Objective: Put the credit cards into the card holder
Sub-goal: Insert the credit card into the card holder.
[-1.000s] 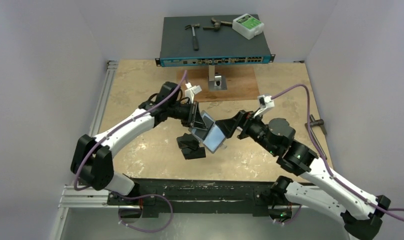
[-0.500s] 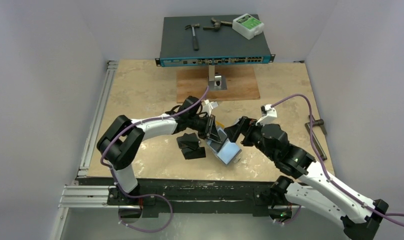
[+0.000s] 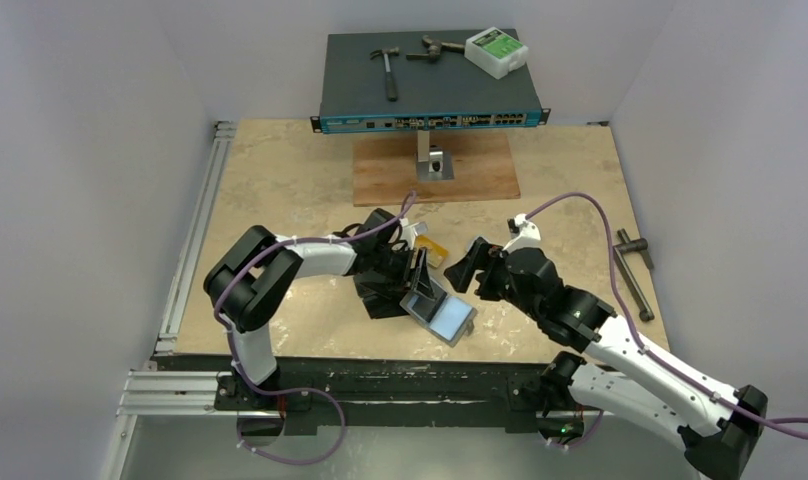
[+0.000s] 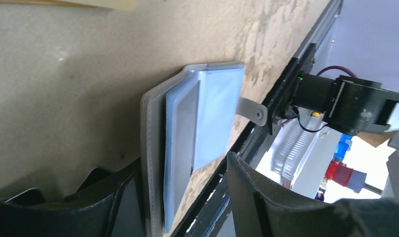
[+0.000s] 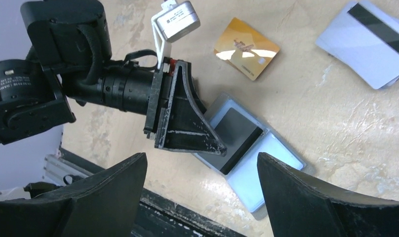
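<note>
The black folding case [image 3: 382, 297] is mostly hidden under the left arm, and the striped silver-white cards [image 5: 368, 47] run off the frame edge. A dark rectangle inside the card holder [image 5: 269, 160] is hard to identify. The holder lies open on the worktop [image 3: 280, 180], one end between the spread fingers of the left end effector [image 4: 182, 165]. The right end effector [image 5: 201, 163] hovers spread and empty. An orange card [image 5: 246, 48] lies near.

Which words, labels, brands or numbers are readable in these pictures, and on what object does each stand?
No text can be read.
Print on the orange card: blurred.
The motor label on the left arm: too small.
Green label on the white box: too small.
Front markings of the network switch: too small.
</note>
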Robot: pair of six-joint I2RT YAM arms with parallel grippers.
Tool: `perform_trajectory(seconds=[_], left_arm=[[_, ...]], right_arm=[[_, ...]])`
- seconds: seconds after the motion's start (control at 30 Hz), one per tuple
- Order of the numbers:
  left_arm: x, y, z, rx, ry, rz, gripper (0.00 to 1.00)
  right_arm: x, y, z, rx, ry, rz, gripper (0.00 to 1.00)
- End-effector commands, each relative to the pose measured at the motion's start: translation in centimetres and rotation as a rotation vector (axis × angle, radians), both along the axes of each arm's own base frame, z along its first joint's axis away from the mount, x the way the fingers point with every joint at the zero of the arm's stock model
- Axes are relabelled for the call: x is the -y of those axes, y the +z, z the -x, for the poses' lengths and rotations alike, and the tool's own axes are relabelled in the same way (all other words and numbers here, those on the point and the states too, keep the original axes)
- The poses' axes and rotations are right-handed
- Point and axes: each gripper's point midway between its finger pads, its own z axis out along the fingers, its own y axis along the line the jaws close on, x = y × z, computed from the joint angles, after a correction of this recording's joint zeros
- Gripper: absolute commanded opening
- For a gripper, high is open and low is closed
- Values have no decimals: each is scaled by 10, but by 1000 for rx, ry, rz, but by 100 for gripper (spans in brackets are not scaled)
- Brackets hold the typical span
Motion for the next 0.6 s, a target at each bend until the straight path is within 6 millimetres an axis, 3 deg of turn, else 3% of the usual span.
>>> perform_trajectory(seconds=[0.0, 0.3, 0.47, 0.57], left_arm=[[-13, -8, -5, 55, -16, -58, 53], [-25, 26, -17, 177, -53, -130, 56], [-40, 46, -12, 271, -144, -159, 66], [-43, 57, -3, 308, -272, -134, 68]], right_arm=[[-9, -4, 4, -39, 26, -45, 81], [-30, -50, 17, -167, 100, -71, 54], [-36, -60, 17, -200, 124, -44, 50], [-41, -61, 15, -211, 136, -36, 44]])
